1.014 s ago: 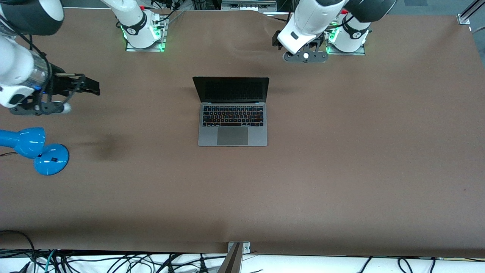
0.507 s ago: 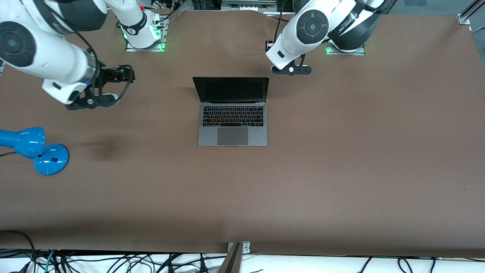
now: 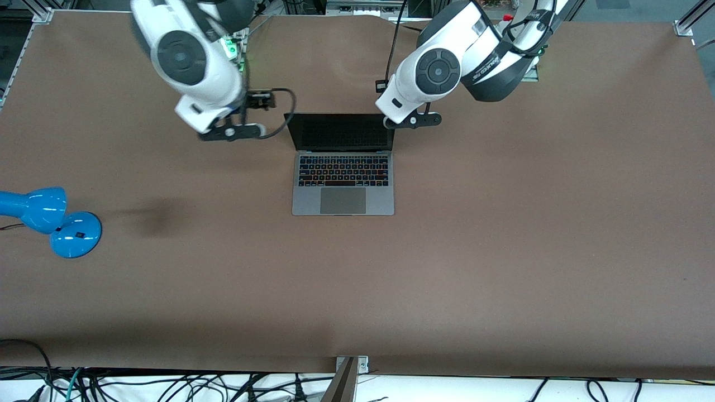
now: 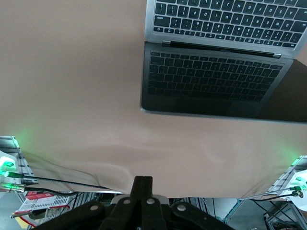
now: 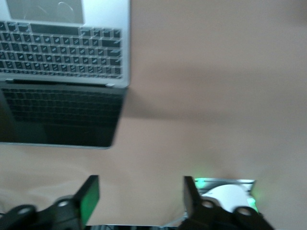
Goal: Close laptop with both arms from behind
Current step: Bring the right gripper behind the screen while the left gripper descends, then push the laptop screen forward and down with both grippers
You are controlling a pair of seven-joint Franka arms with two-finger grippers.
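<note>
The space-grey laptop (image 3: pixel 343 184) stands open in the middle of the table, its dark screen (image 3: pixel 341 132) upright and facing the front camera. My right gripper (image 3: pixel 266 100) is open and empty, over the table beside the screen's edge toward the right arm's end. In the right wrist view its fingers (image 5: pixel 89 196) stand wide apart around the gripper's middle (image 5: pixel 139 196), with the laptop (image 5: pixel 62 72) below. My left gripper (image 3: pixel 382 86) hangs over the table by the screen's top corner at the left arm's end. The left wrist view shows it (image 4: pixel 142 184) shut on nothing, above the laptop (image 4: pixel 216 62).
A blue desk lamp (image 3: pixel 50 218) lies on the table at the right arm's end, nearer the front camera than the laptop. The arm bases with green lights (image 3: pixel 237 53) stand along the robots' edge. Cables (image 3: pixel 167 385) hang below the front edge.
Both arms have swung in toward the laptop's screen, the right gripper from the right arm's end, the left from near its base. The laptop has not moved.
</note>
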